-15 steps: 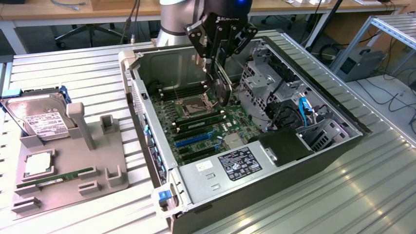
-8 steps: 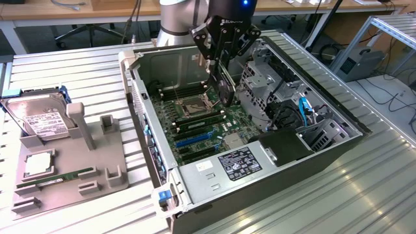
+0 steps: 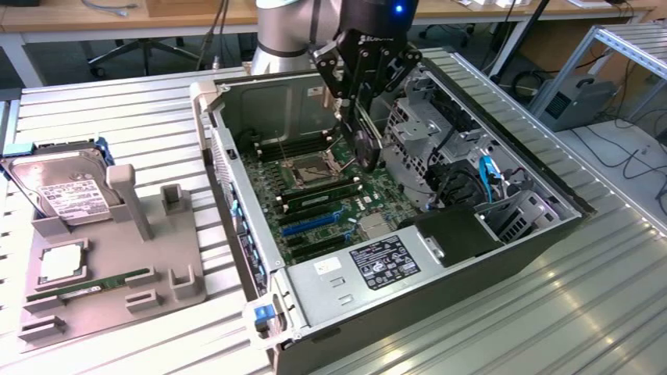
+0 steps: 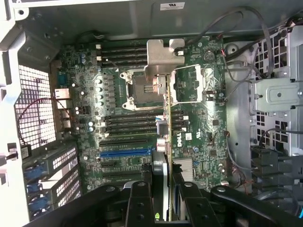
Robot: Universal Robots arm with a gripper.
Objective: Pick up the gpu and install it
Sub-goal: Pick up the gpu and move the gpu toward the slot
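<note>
A robot arm's black gripper (image 3: 362, 100) hangs over an open grey metal computer case (image 3: 312, 281) that lies on its side on a ribbed aluminium worktop (image 3: 125, 117). Its jaws are partly closed and clamped on the gpu (image 3: 363, 144), a thin flat dark expansion card with a silver metal bracket at one end. The card hangs edge-down inside the case, above the green motherboard (image 3: 312, 211) and near the empty square processor socket (image 3: 312, 166).

In the wrist view the gripper (image 4: 165, 201) pinches the gpu (image 4: 169, 118), seen edge-on as a thin line across the motherboard (image 4: 118, 94).

On the exterior view's left, a silver hard drive with a white label (image 3: 62, 187) leans on a grey plastic holder (image 3: 115, 289).
</note>
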